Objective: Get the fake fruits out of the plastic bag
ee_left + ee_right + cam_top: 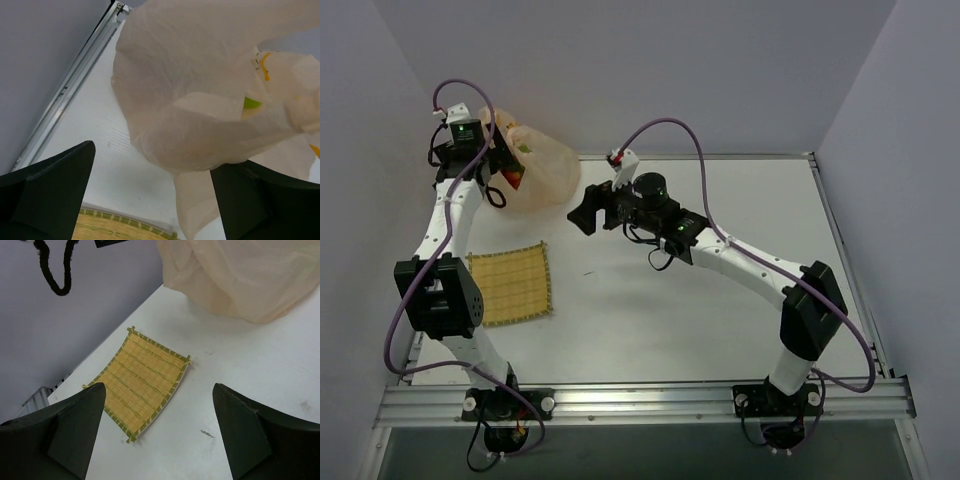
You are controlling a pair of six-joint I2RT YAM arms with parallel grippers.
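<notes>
While left tool (pixel 152 162) gapes, fruits (pixel 251 103) (green) bagged

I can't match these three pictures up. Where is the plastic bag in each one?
Top external: plastic bag upper left.
Left wrist: bag fills upper right.
Right wrist: bag along top right.
Shared landmark: yellow woven mat, visible in all three.

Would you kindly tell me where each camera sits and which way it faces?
Top external: fixed above and behind the arms, looking down at the table; both arms show whole.
Left wrist: on the left arm, facing the plastic bag close by, a green fruit showing inside; the left gripper shows, open.
Right wrist: on the right arm, facing the yellow mat; the right gripper shows, open.
Shared: all three show the plastic bag and the yellow mat.
</notes>
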